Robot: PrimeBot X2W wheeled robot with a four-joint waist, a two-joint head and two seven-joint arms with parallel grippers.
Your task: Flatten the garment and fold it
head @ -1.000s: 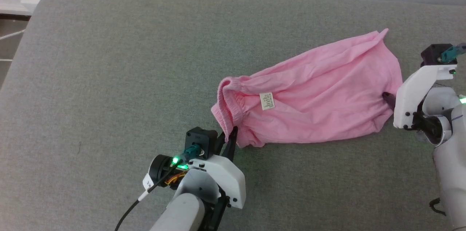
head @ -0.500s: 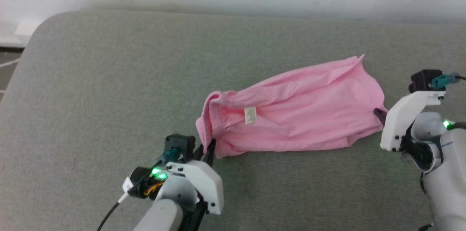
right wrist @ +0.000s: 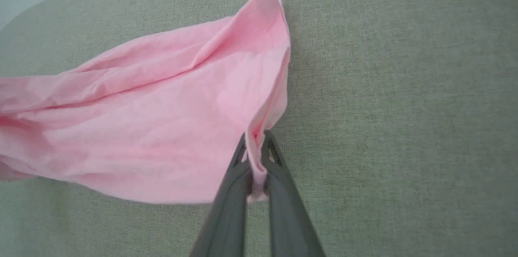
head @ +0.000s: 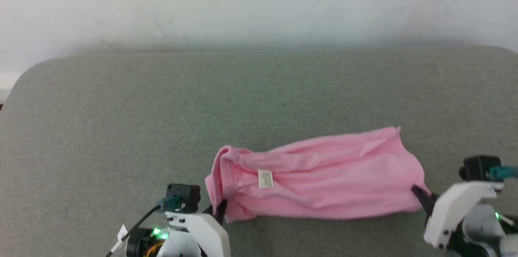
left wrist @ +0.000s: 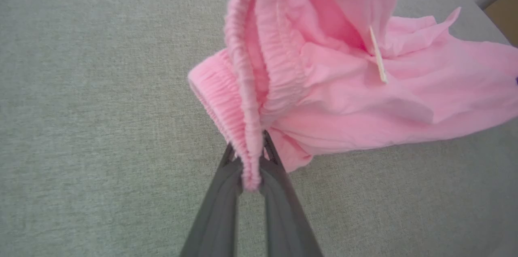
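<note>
A big grey-green pad (head: 121,107) takes up most of the head view. Its cover is a rough woven cloth and its corners are round. Behind it, along the top of the frame, is a plain pale wall (head: 259,2).

The garment (head: 332,176) lies on the pad, from the lower middle to the lower right of the head view. It is light pink, thin and soft. It is pulled into a long shape from left to right, with small wrinkles and long folds running along it. Its upper right corner comes to a little point.

The left gripper (head: 216,210) is at the bottom of the frame, left of the middle. It has a white body and two long dark fingers. In the left wrist view these fingers are squeezed tight on the waistband (left wrist: 243,87), which is puffy and ribbed and stands up in a loop above them.

The right gripper (head: 421,196) is in the lower right corner. In the right wrist view its fingers pinch the thin edge at the other end of the pink cloth. This may be a leg hem, but the folds make it hard to tell.

A small white label (head: 265,178), shaped like a little box, sits on the cloth near the waistband end. Its print is too tiny to read.
</note>
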